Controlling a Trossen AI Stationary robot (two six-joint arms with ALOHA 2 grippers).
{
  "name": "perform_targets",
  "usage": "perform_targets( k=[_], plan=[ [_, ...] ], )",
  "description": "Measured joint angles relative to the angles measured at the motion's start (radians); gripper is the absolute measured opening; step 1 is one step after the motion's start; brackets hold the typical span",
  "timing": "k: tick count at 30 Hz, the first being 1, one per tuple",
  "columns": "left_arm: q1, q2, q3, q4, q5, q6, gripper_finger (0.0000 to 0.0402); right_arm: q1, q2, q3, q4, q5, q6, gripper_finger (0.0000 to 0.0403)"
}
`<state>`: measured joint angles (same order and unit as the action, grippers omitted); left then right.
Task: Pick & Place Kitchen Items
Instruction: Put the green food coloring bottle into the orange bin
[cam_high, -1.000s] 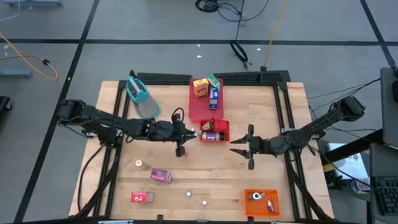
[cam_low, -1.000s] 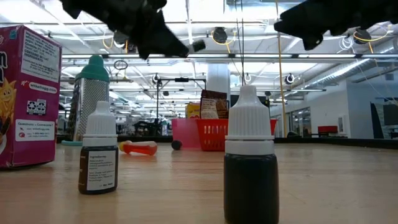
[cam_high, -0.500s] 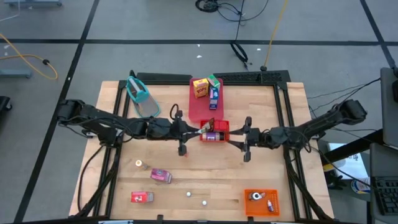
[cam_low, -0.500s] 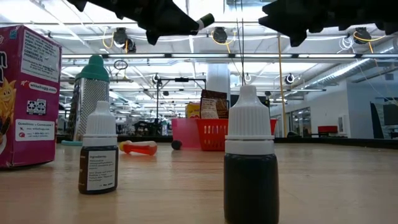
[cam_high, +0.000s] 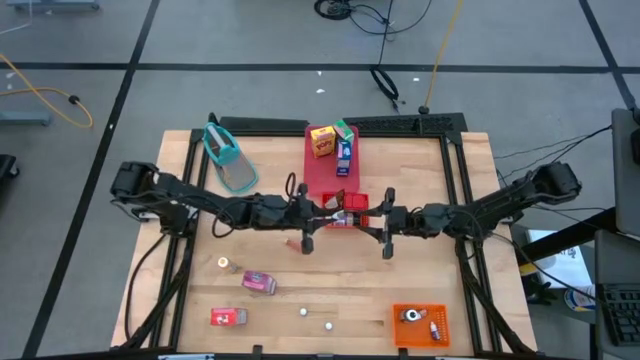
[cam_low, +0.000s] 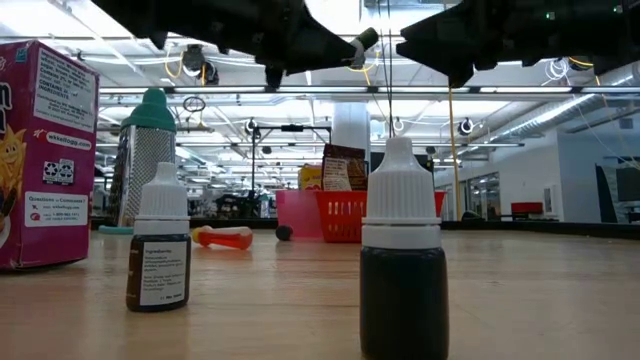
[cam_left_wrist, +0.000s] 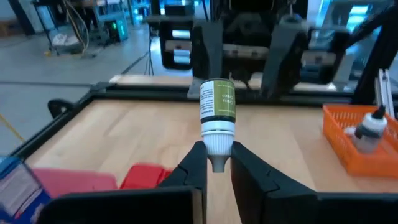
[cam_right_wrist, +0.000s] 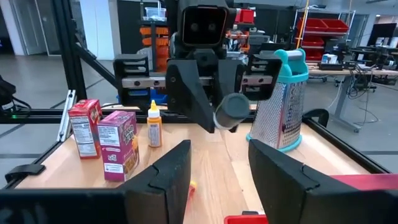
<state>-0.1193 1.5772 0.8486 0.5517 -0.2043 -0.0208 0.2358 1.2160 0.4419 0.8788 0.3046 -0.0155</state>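
Left gripper clamps a small dropper bottle by its white cap above the table centre, long axis level, base toward the open right gripper, now closer than before.

Pale wooden table, perforated metal grater

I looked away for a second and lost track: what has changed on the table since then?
The left gripper, shut on a small bottle, moved right toward the right gripper, which came left, jaws open, to face it above the red basket. Cartons and other items stayed put.
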Motion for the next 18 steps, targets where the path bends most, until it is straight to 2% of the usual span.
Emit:
perform_targets(
  k=[8,18],
  plan=[
    [0.002,0.101,0.001,0.169,0.032,0.012,0.0029,-0.035,0.044,0.0,0.067,-0.048,0.003,0.0157],
    [0.006,0.122,0.026,0.173,0.032,0.022,0.0043,-0.061,0.11,0.0,0.163,-0.075,0.003,0.0157]
  ],
)
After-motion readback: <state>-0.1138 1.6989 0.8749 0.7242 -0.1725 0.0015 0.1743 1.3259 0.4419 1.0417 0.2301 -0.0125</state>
